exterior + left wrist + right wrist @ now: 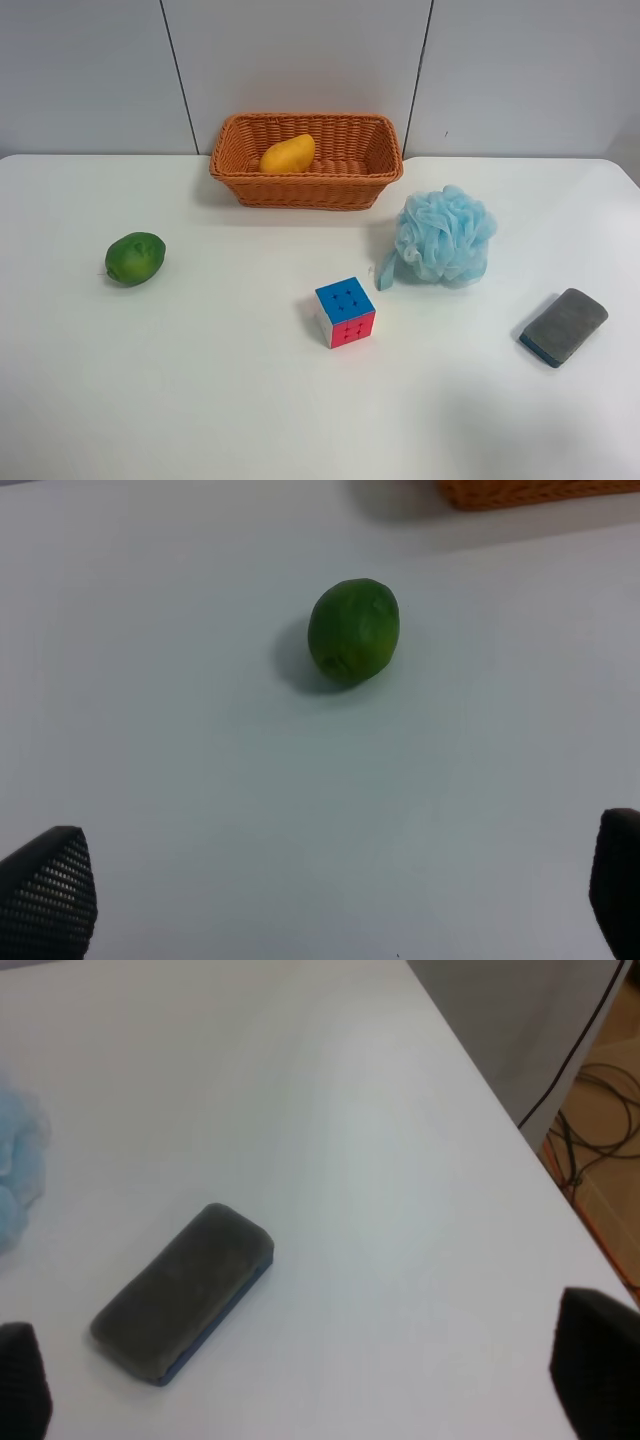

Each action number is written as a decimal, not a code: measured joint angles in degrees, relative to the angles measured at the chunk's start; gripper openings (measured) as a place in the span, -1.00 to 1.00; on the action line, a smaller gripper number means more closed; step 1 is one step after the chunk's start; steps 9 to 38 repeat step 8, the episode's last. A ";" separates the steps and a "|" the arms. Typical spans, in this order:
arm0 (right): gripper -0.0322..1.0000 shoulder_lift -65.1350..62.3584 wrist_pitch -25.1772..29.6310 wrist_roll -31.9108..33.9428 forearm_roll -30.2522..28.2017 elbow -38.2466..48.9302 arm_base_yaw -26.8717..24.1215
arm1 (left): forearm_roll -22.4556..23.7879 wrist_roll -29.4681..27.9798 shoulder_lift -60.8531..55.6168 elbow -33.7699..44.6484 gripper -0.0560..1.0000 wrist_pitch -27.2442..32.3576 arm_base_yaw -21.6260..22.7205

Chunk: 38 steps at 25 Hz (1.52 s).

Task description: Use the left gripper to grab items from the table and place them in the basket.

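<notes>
The wicker basket (306,160) stands at the back of the white table (200,380) with the yellow-orange mango (287,154) inside it. The green fruit (135,258) lies on the table at the left; in the left wrist view the green fruit (353,630) lies beyond my open, empty left gripper (330,890). The puzzle cube (345,311) sits in the middle. The light-blue pouf (444,236) lies to its right. The grey sponge (564,326) lies far right; in the right wrist view the sponge (185,1290) lies before my open right gripper (300,1380). Neither arm shows in the exterior high view.
A grey panelled wall (300,60) rises behind the table. In the right wrist view the table's edge (500,1120) runs close by, with cables on the floor (600,1110) beyond it. A corner of the basket (530,490) shows in the left wrist view.
</notes>
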 joint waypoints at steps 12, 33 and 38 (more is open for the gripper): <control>0.98 0.00 0.00 0.00 0.00 0.00 0.00 | 0.00 0.00 0.00 0.00 0.99 0.00 0.00; 0.98 0.00 0.00 0.00 0.00 0.00 0.00 | 0.00 0.00 0.00 0.00 0.99 0.00 0.00; 0.98 0.00 0.00 0.00 0.00 0.00 0.00 | 0.00 0.00 0.00 0.00 0.99 0.00 0.00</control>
